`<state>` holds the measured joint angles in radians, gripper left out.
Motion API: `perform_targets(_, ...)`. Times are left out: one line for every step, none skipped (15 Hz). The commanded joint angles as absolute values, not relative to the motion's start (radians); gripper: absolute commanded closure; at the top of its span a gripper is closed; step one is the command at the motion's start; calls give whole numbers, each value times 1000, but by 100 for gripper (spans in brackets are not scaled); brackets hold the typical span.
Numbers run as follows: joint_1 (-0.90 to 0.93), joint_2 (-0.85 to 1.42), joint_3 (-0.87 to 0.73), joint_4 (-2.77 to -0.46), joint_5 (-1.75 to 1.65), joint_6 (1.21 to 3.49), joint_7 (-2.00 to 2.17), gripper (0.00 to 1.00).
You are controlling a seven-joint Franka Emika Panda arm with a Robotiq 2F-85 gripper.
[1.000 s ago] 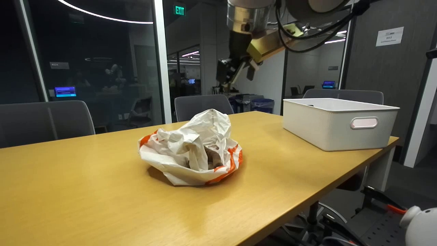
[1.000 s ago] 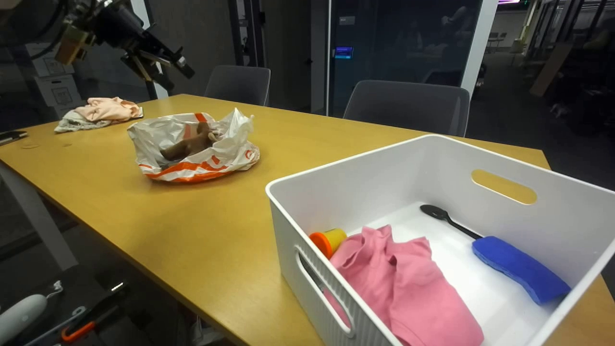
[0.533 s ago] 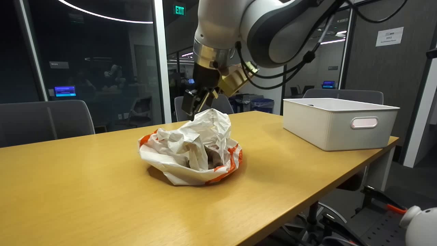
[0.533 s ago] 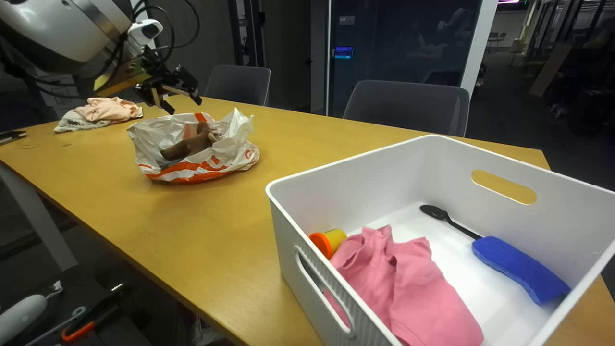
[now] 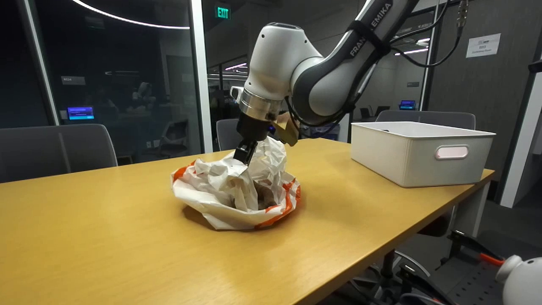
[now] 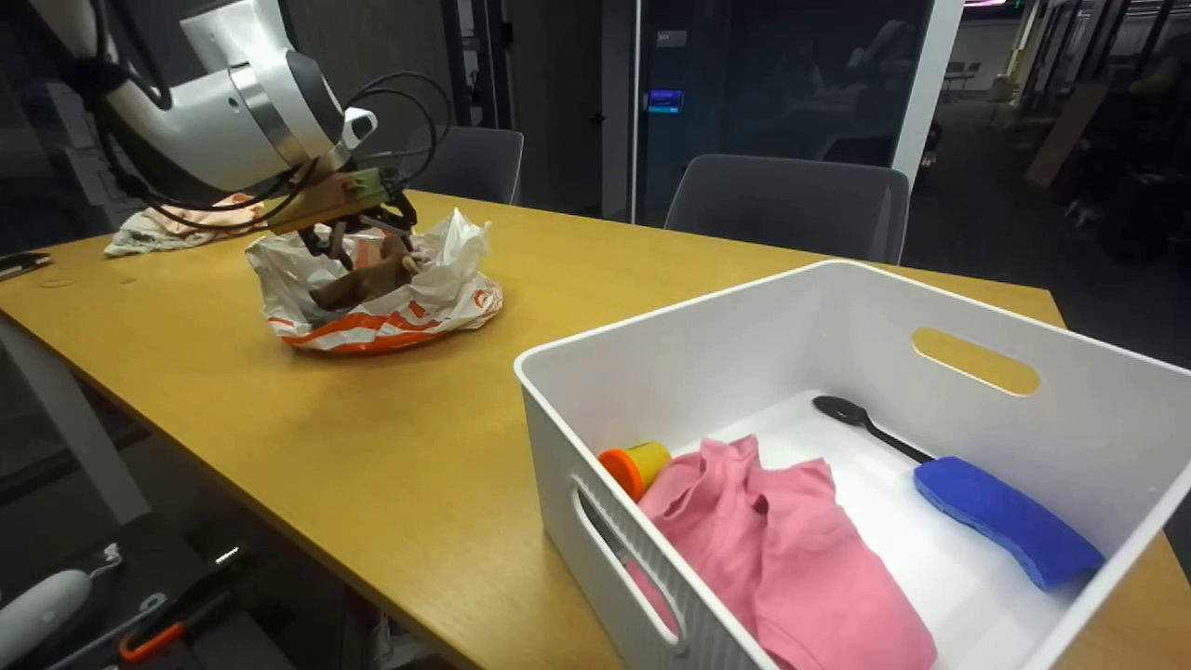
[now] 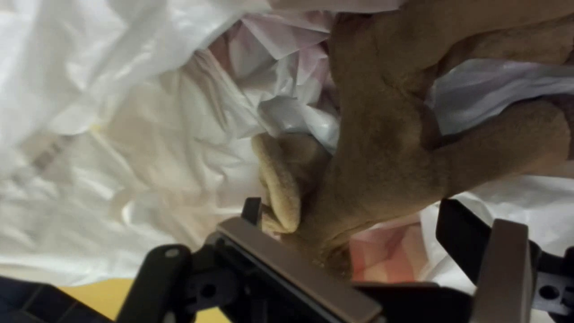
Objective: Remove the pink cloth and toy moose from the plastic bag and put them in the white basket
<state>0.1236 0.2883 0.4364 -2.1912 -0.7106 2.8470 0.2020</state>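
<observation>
The brown toy moose (image 6: pixel 365 283) lies in the open white and orange plastic bag (image 6: pixel 462 296) on the table. In the wrist view the moose (image 7: pixel 381 143) lies below and between my spread fingers, its tan antler or ear near the left fingertip. My gripper (image 7: pixel 356 224) is open and reaches down into the bag; in an exterior view the gripper (image 6: pixel 377 249) is just above the moose. I cannot tell whether the fingers touch it. In an exterior view the bag (image 5: pixel 220 214) hides the fingertips. The pink cloth (image 6: pixel 782 549) lies in the white basket (image 6: pixel 689 372).
The basket also holds a yellow tub with an orange lid (image 6: pixel 637 467), a black spoon (image 6: pixel 865 424) and a blue object (image 6: pixel 1005 521). A peach cloth (image 6: pixel 209 214) lies at the table's far end. Chairs (image 6: pixel 786 209) stand along the table (image 6: pixel 437 437).
My open gripper has come down and over to the bag, and its fingers now reach into it above the moose. The bag, moose and basket stay about where they were.
</observation>
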Motion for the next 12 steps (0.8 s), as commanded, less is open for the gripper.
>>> perform_targets(-28, 341, 630, -2214, -527, 2899, -71, 0)
perform_targets(-62, 356, 675, -2215, -496, 2897, -145, 0)
perform_targets(-74, 358, 694, -2214, -475, 2879, -192, 0)
perform_targets(-86, 356, 702, -2218, -486, 2886, -213, 0)
perform_targets(-111, 361, 727, -2220, -479, 2890, -256, 0)
perform_targets(-117, 351, 725, -2224, -499, 2892, -270, 0)
perform_targets(-110, 335, 706, -2226, -530, 2884, -273, 0)
perform_targets(-1, 289, 584, -2236, -479, 2903, -335, 0)
perform_targets(18, 281, 554, -2233, -487, 2881, -349, 0)
perform_targets(46, 281, 516, -2231, -488, 2872, -373, 0)
perform_targets(76, 278, 481, -2230, -488, 2865, -387, 0)
perform_targets(100, 283, 456, -2230, -483, 2860, -409, 0)
